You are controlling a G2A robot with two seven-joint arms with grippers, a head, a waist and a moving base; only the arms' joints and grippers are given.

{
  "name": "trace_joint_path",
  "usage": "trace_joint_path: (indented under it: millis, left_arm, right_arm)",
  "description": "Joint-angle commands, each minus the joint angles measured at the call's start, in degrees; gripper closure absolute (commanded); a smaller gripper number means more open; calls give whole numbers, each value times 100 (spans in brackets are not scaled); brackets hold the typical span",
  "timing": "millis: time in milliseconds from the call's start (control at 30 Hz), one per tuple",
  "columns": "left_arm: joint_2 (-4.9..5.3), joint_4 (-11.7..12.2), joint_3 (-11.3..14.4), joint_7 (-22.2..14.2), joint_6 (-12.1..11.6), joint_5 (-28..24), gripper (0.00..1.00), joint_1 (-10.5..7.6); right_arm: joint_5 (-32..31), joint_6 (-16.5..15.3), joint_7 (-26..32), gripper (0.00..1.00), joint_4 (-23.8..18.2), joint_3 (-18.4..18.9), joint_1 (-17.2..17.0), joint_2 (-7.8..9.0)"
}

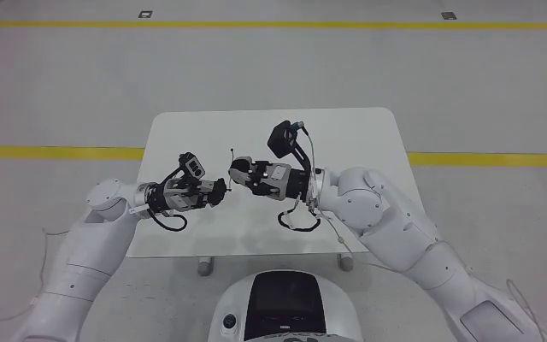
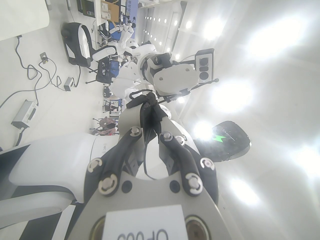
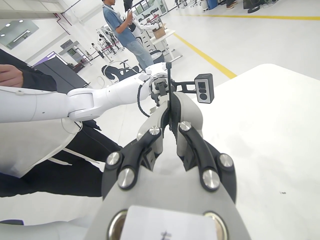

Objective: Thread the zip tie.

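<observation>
Two hands nearly tip to tip above the middle of the white tabletop (image 1: 359, 137) in top view: left hand (image 1: 221, 189) on the left, right hand (image 1: 233, 167) just right and slightly farther, thin black zip tie (image 1: 232, 155) sticking out of it. Left wrist: left hand closed, tips together; cannot tell if anything is pinched. Zip tie (image 2: 200, 85) slanting just beyond the tips. Right wrist: right hand clamped on zip tie (image 3: 170, 93), head at free end, left hand (image 3: 160, 89) just behind.
</observation>
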Motion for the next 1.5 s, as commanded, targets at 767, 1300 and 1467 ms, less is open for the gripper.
trace_joint_path:
  millis: [767, 1300, 1467]
  left_arm:
    - [-10, -72, 33, 159, -3, -22, 100, 30]
    - [7, -131, 38, 173, 68, -130, 100, 52]
    - [14, -129, 32, 174, 67, -146, 100, 57]
  right_arm:
    - [89, 0, -144, 100, -109, -137, -39, 147]
    - [41, 0, -440, 100, -98, -236, -36, 339]
    - [82, 0, -479, 100, -91, -256, -27, 399]
